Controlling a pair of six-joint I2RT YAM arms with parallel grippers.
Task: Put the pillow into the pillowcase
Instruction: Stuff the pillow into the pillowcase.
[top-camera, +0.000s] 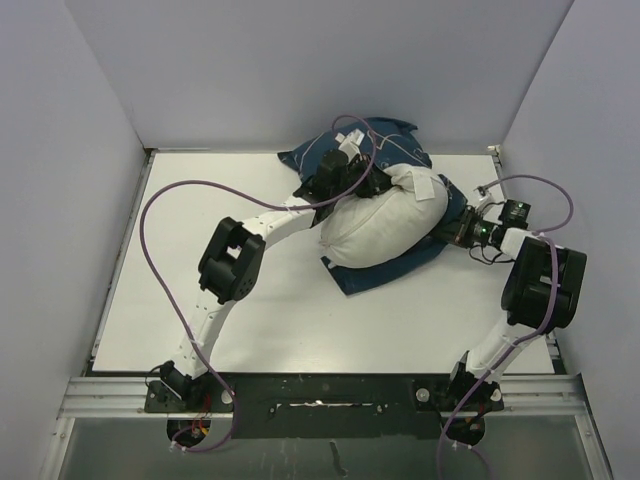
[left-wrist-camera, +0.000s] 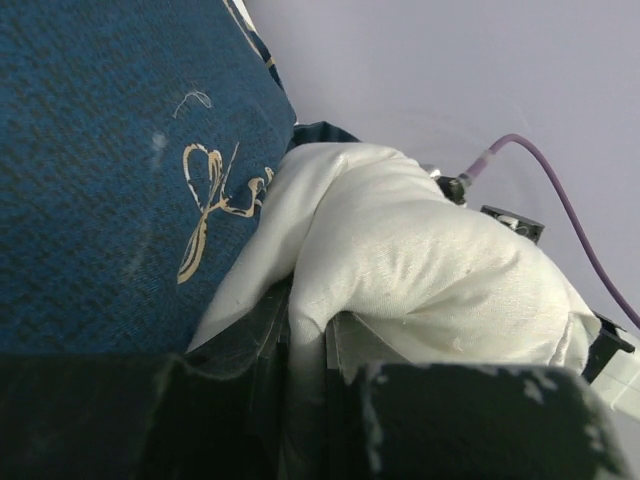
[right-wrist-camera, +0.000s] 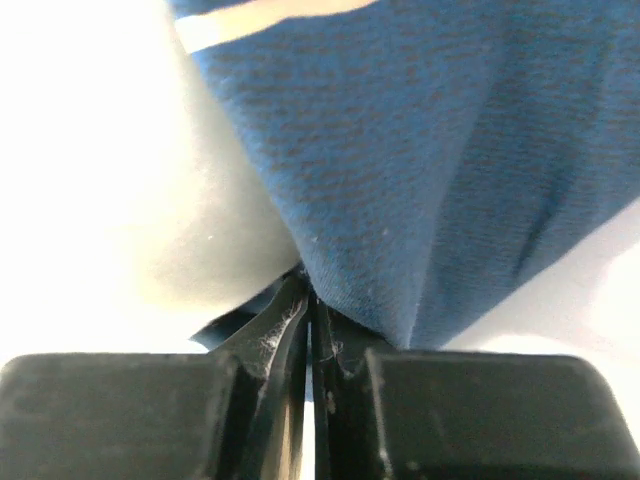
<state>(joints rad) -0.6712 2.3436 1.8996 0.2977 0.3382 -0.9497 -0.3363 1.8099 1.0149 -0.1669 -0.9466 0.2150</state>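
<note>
Plump white stuffed pillow (top-camera: 385, 225) lying on navy whale-print fabric pillowcase (top-camera: 392, 135), far middle of white surface (top-camera: 200, 220) | left tool (left-wrist-camera: 308, 335) pinched shut on pillow cloth | right tool (right-wrist-camera: 308, 300) clamped on pillowcase fabric | best practice, judged: keep case mouth taut, feed pillow corner first — no bunching

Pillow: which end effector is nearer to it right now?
Left. The left end effector is clamped on the pillow itself, at its far edge. The right end effector pinches the pillowcase just beside the pillow's right end.
</note>
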